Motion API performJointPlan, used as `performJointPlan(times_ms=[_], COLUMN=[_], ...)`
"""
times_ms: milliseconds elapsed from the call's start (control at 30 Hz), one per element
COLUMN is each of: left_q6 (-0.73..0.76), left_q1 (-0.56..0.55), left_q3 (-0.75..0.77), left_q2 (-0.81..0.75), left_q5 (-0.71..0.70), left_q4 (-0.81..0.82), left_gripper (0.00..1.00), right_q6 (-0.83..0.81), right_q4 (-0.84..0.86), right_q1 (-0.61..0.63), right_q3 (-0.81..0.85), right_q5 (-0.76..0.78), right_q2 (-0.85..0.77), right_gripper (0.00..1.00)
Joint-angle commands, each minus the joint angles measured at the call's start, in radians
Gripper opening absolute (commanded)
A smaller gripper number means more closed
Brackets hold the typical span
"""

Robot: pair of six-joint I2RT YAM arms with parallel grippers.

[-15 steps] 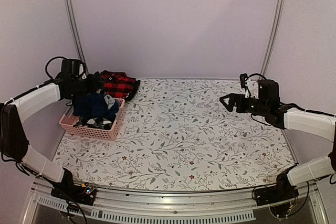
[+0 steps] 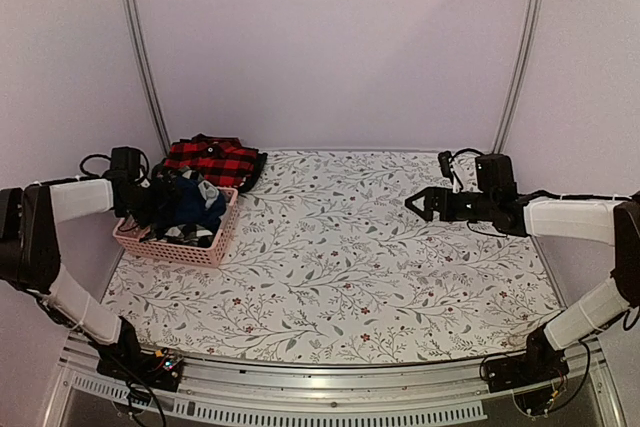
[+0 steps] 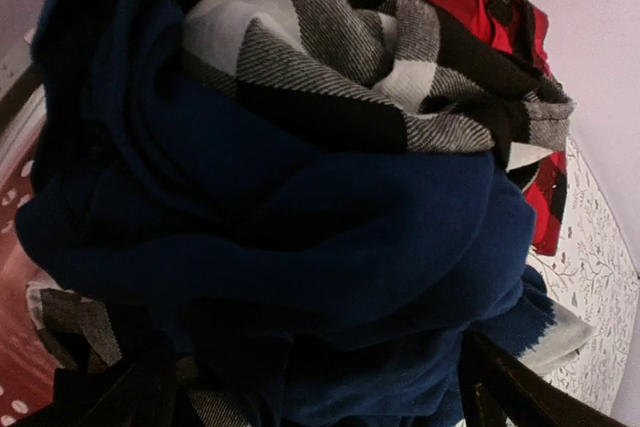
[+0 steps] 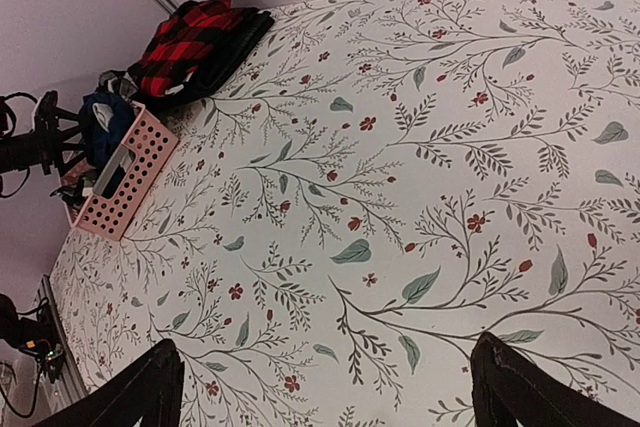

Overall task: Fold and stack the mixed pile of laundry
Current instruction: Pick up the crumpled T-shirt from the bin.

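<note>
The laundry pile sits in and behind a pink basket [image 2: 205,249] at the table's left. Navy trousers [image 2: 190,203] lie on top of it and fill the left wrist view [image 3: 300,227]. A black-and-white checked shirt [image 3: 330,57] lies under and behind them. A red-and-black plaid piece [image 2: 210,159] lies on the table behind the basket. No white lettering shows. My left gripper [image 2: 158,199] is at the basket's left rim, with its jaws open wide against the navy cloth [image 3: 315,372]. My right gripper [image 2: 420,203] is open and empty above the table's right side [image 4: 325,377].
The floral tablecloth [image 2: 360,257] covers the table. A dark garment edge [image 2: 252,169] lies under the plaid piece. The right wrist view shows the basket [image 4: 130,172] far off, with the plaid piece [image 4: 195,42] beyond it. Metal frame posts [image 2: 140,47] stand at the back corners.
My left gripper has dropped down and to the left, from above the basket's back to its left rim. My right gripper has shifted a little to the left.
</note>
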Motion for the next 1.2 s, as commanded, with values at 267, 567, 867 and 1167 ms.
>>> performJointPlan(times_ms=[267,567,867,1167], left_q6=[-0.009,0.073,0.216,0.244], left_q1=[-0.014,-0.123,-0.339,-0.576], left_q3=[-0.013,0.168,0.65,1.359], left_q2=[-0.006,-0.195,-0.049,0.323], left_q5=[0.148,0.125,0.19,0.375], left_q4=[0.166,0.075,0.062,0.049], left_gripper=[0.16,0.0,0.0,0.0], right_q6=[0.01,0.0,-0.006,-0.014], right_q4=[-0.008,-0.008,-0.008,-0.014], right_q1=[-0.004,-0.003,-0.004,-0.005], right_q3=[0.051,0.058,0.069,0.051], right_q5=[-0.054,-0.059,-0.066,-0.039], right_q2=[0.019,0.017,0.019,-0.019], right_gripper=[0.99,0.99,0.99,0.99])
